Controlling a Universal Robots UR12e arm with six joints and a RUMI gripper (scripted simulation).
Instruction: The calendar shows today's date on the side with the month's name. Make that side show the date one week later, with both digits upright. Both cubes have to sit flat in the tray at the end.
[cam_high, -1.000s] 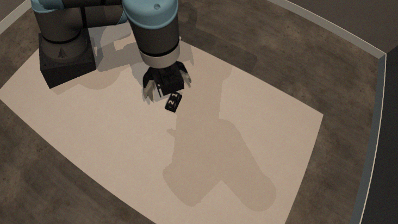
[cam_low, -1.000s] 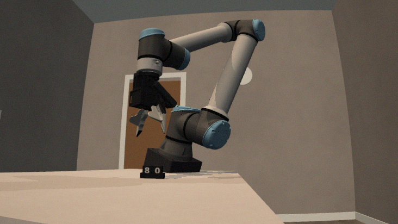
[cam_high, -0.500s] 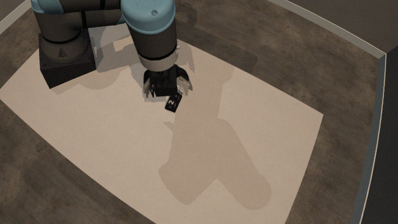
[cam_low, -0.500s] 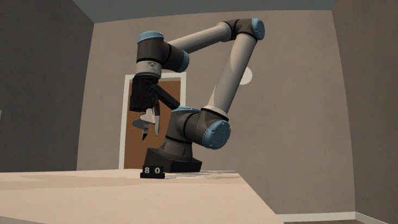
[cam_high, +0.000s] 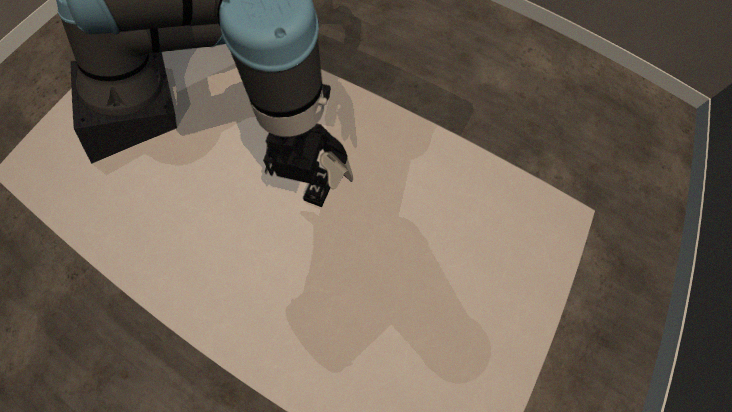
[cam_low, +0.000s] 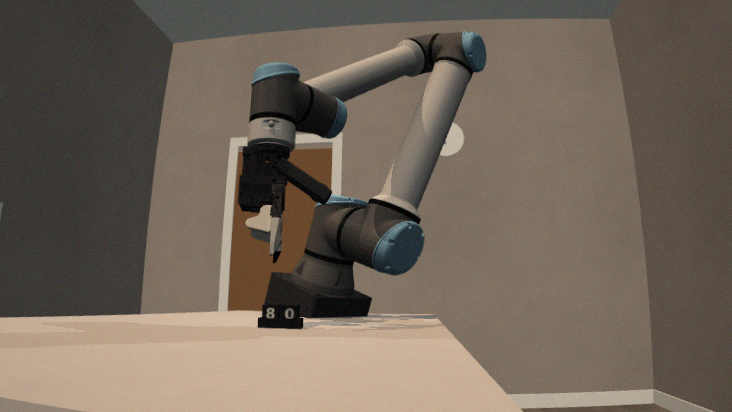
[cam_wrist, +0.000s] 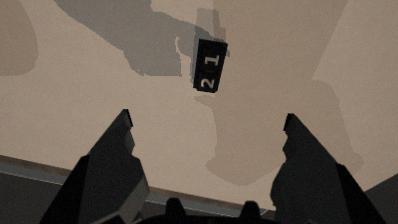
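While hovering, claw (cam_wrist: 206, 125) open, pointing down

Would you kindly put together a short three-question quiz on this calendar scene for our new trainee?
1. True or false: the gripper is shut on one of the cubes.
2. Multiple choice: in the wrist view, the top faces of the calendar show which digits? A) 8 and 0 B) 2 and 1 C) 3 and 5
3. Fill in: in the exterior view, the side of the calendar facing the camera shows the digits ___ and ___.

Key:
1. False; the fingers stand wide apart above the table, holding nothing.
2. B
3. 8 and 0
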